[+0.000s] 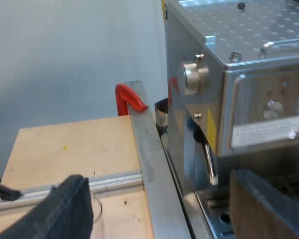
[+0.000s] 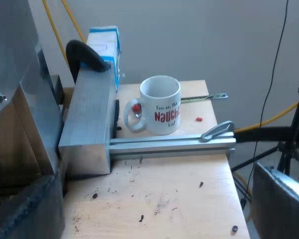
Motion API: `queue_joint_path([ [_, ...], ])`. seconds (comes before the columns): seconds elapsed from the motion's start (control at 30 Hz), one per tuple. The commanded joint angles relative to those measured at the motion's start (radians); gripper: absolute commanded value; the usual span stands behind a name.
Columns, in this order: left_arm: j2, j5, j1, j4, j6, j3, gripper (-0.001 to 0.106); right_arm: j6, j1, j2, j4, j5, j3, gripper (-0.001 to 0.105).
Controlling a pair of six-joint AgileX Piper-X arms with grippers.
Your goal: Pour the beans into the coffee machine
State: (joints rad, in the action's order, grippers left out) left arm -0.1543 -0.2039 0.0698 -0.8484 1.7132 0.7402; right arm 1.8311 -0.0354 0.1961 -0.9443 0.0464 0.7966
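Observation:
The steel espresso machine [image 1: 249, 64] stands close by my left gripper [image 1: 164, 219], its side knob [image 1: 194, 77] and steam wand [image 1: 209, 162] facing me. The left gripper is open, one black finger [image 1: 65, 209] over the wooden table [image 1: 70, 149], the other by the drip tray. A faint clear rim [image 1: 97, 209], perhaps the measuring glass, shows beside the black finger. My right gripper [image 2: 154, 214] is open, with nothing between its fingers, above scattered coffee beans [image 2: 140, 218]. A white mug [image 2: 162, 107] with red lettering stands upright beyond an aluminium rail [image 2: 172, 142].
A red clamp [image 1: 129, 97] grips a metal bar [image 1: 149, 164] beside the machine. An aluminium block [image 2: 89, 124], a black clamp handle [image 2: 87, 55] and a blue-white box [image 2: 104, 42] stand near the mug. A tripod [image 2: 289, 144] stands past the table edge.

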Motion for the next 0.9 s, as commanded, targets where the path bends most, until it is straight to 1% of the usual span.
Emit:
queue_joint_path([
  [0.03,0.09,0.007,-0.005,-0.067,0.009,0.008,0.061,0.013,0.004,-0.049,-0.028,-0.006,0.006,0.078],
  [0.13,0.154,0.011,-0.005,-0.108,0.009,0.008,0.061,0.013,0.004,-0.11,-0.066,-0.006,0.006,0.078],
  [0.3,0.306,0.018,-0.005,-0.189,0.006,0.009,0.061,0.013,0.004,-0.217,-0.093,-0.006,-0.008,0.078],
  [0.33,0.315,0.023,-0.005,-0.23,0.004,0.019,0.061,0.013,0.004,-0.242,-0.093,-0.006,-0.014,0.078],
  [0.4,0.296,0.022,-0.002,-0.281,0.004,0.042,0.061,0.011,0.004,-0.255,-0.1,-0.006,-0.022,0.078],
  [0.47,0.296,0.028,-0.002,-0.298,0.001,0.043,0.061,0.008,0.001,-0.249,-0.124,-0.006,-0.022,0.078],
  [0.57,0.298,0.028,-0.002,-0.3,0.002,0.043,0.061,0.008,0.001,-0.249,-0.106,-0.029,-0.055,0.078],
  [0.6,0.298,0.031,-0.002,-0.3,0.002,0.037,0.061,0.008,0.001,-0.249,-0.099,-0.032,-0.064,0.078],
  [0.63,0.298,0.046,-0.002,-0.297,0.002,0.027,0.061,0.007,0.001,-0.249,-0.076,-0.046,-0.091,0.078],
  [0.7,0.298,0.048,-0.002,-0.279,0.016,-0.013,0.061,0.007,0.001,-0.249,-0.05,-0.055,-0.125,0.078],
  [0.77,0.298,0.048,-0.002,-0.266,0.016,-0.041,0.061,0.007,0.001,-0.249,-0.024,-0.064,-0.16,0.078],
  [0.9,0.298,0.048,-0.002,-0.215,0.016,-0.125,0.061,0.007,0.001,-0.249,-0.019,-0.075,-0.225,0.078],
])
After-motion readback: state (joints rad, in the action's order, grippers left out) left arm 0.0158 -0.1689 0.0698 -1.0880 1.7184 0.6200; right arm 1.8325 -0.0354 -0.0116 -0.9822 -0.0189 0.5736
